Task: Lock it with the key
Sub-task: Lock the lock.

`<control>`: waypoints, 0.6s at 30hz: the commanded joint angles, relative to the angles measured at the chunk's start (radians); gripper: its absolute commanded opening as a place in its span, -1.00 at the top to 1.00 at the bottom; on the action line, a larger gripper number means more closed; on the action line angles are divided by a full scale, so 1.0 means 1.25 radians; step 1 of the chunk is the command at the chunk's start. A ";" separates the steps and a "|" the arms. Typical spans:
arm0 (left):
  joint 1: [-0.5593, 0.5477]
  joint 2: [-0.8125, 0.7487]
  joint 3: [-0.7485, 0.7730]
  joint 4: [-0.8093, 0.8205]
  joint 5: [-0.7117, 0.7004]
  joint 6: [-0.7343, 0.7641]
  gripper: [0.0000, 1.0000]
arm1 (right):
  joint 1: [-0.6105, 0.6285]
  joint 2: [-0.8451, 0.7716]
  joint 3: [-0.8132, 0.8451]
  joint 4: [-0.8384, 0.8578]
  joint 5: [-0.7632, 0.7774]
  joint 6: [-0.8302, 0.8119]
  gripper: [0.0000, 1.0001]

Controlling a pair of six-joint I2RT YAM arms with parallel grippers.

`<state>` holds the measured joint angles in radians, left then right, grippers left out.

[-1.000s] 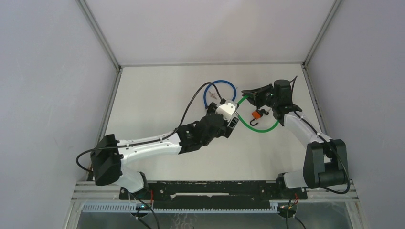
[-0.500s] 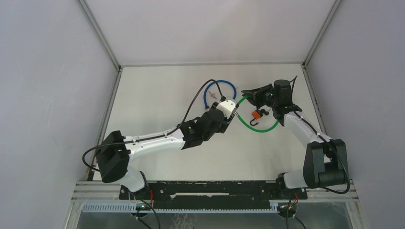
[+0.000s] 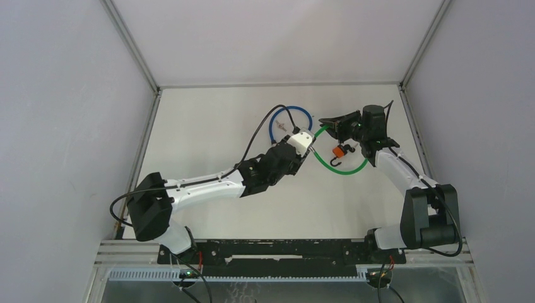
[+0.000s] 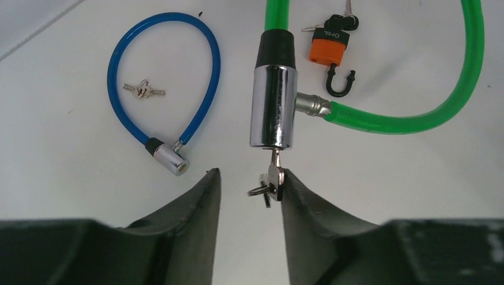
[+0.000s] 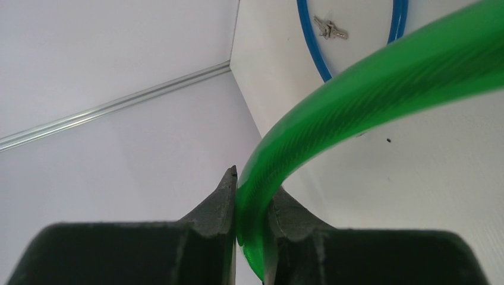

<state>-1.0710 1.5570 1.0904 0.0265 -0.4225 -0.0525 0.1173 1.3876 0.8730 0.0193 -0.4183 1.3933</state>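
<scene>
A green cable lock [image 4: 416, 116] is held up above the white table, its chrome cylinder [image 4: 273, 107] pointing at the left wrist camera. A key [image 4: 273, 176] sits in the cylinder's end, with a ring and a second key hanging from it. My left gripper [image 4: 248, 175] is open around that key: the right finger [image 4: 297, 196] touches it and the left finger stands apart. In the top view the left gripper [image 3: 308, 140] is at the cylinder. My right gripper [image 5: 251, 184] is shut on the green cable [image 5: 368, 89], farther along the loop [image 3: 328, 121].
A blue cable lock [image 4: 205, 77] lies to the left, with a small pair of keys [image 4: 142, 90] inside its loop. An orange padlock [image 4: 328, 48] with an open shackle lies inside the green loop. The enclosure's walls stand close behind the right gripper.
The left arm has reached forward to the lock cylinder. Its jaws have narrowed around the key. The right arm has stayed still, holding the green cable.
</scene>
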 commanded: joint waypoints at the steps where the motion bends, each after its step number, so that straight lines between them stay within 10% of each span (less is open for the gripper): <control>1: 0.003 -0.003 0.050 0.042 0.016 0.024 0.21 | -0.007 -0.014 0.032 0.065 -0.022 0.011 1.00; 8: 0.003 -0.003 0.049 0.043 0.031 0.036 0.72 | -0.010 -0.012 0.032 0.072 -0.039 0.007 1.00; 15: 0.003 -0.008 0.048 0.041 0.042 0.041 0.48 | -0.010 -0.011 0.032 0.076 -0.049 0.006 1.00; 18: 0.003 -0.007 0.049 0.041 0.046 0.041 0.71 | -0.011 -0.012 0.032 0.078 -0.053 0.007 1.00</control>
<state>-1.0710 1.5574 1.0904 0.0410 -0.3794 -0.0181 0.1104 1.3876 0.8730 0.0353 -0.4515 1.3930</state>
